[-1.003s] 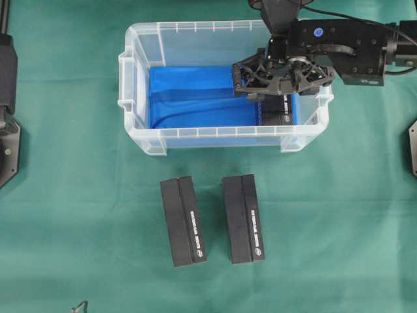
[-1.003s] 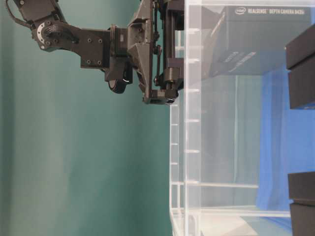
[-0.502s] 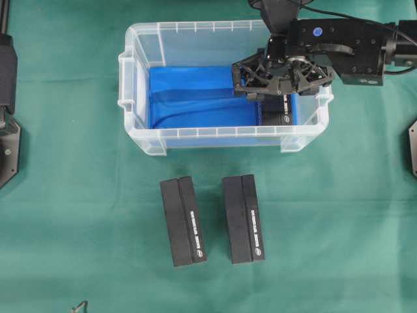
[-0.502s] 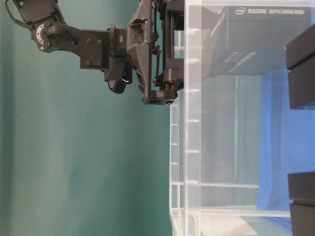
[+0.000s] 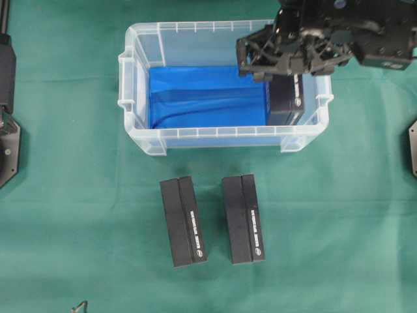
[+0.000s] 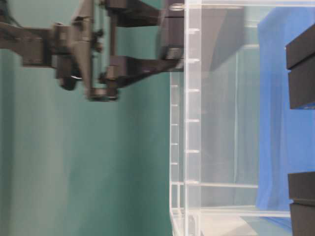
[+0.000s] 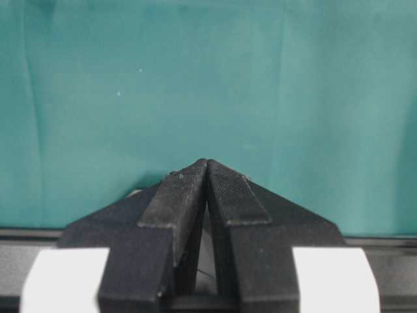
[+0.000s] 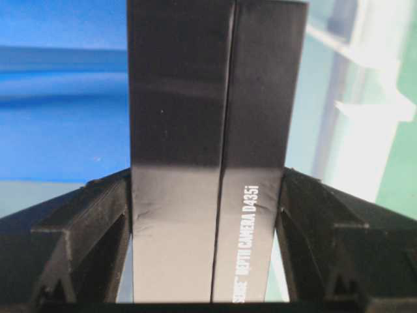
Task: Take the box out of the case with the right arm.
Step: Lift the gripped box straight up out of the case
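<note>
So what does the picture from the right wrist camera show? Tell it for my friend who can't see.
A tall black box with white "DEPTH CAMERA D435i" lettering is clamped between the right gripper's two black fingers. Behind it are the case's blue lining and clear plastic wall.

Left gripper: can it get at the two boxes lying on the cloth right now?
Probably yes. The two boxes lie in the open in front of the case, nothing on or around them. The left gripper is shut over bare cloth, and the right gripper is busy in the case.
</note>
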